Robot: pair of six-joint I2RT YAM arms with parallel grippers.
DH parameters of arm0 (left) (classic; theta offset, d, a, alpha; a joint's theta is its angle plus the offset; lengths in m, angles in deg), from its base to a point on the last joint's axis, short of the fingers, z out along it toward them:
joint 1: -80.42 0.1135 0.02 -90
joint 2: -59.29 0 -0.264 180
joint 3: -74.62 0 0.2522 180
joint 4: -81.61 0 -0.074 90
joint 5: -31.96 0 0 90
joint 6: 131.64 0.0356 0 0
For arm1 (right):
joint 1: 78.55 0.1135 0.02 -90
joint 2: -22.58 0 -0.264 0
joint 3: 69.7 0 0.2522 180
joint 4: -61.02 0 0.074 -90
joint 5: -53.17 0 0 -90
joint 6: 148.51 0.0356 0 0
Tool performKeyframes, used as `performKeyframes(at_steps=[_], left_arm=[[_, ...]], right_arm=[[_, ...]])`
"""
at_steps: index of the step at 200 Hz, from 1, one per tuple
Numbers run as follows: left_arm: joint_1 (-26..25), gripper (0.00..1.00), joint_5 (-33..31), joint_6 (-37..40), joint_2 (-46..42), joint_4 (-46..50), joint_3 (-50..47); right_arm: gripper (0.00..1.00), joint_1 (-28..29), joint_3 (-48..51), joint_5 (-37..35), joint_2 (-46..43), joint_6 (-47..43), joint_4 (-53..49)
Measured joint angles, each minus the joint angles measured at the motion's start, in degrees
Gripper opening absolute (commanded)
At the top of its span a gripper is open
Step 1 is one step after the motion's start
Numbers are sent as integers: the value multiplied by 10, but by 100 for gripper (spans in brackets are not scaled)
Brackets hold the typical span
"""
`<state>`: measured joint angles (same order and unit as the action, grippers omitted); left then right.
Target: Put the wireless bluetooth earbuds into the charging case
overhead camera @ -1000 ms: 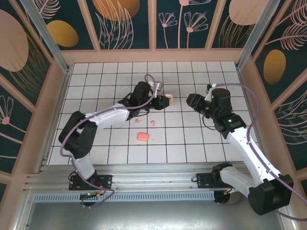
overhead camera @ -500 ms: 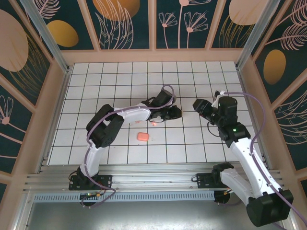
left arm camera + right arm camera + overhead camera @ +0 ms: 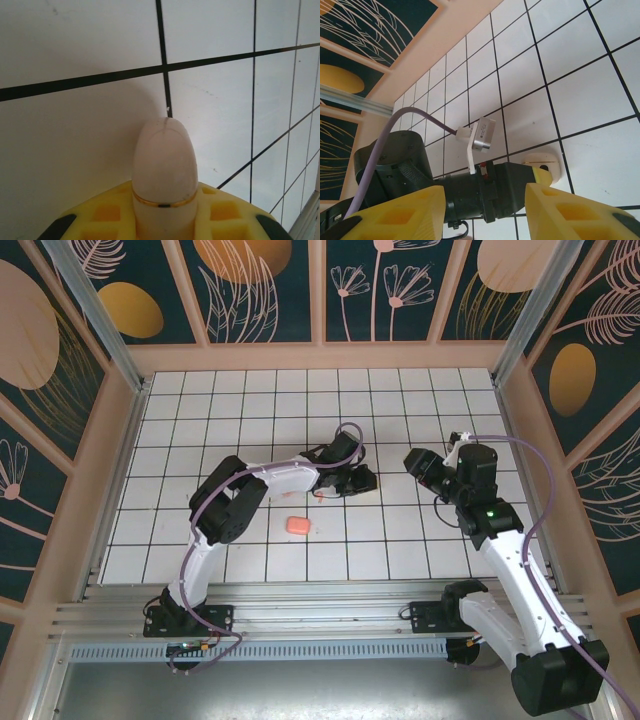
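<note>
Our left claw [image 3: 364,478] is clamped tight on the beige case [image 3: 164,170], low over the tiles [image 3: 75,40]. Our right claw [image 3: 413,461] hangs nearby, partly open and empty.

The beige case [image 3: 164,170] is cut off by the bottom edge.

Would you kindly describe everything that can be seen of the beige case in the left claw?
The beige case is a smooth, rounded, whitish-beige shell, plastic by its look, with a thin gold band around it and a faint seam line near its tip. Its lower part sits between the yellow fingers of the left claw, which is shut on it. Its rounded end sticks out towards the white tiled table; whether it touches the tiles cannot be told.
</note>
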<state>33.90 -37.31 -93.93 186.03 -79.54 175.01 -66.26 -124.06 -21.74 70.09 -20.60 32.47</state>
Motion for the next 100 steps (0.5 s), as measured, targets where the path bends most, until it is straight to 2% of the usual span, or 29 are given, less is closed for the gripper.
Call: performKeyframes(at_steps=[62,100], left_arm=[[0,34,-5,-1,2,10,5],[-1,46,-32,14,-4,43,6]], right_arm=[[47,-2,0,0,-5,0,0],[47,-3,0,5,-5,0,0]])
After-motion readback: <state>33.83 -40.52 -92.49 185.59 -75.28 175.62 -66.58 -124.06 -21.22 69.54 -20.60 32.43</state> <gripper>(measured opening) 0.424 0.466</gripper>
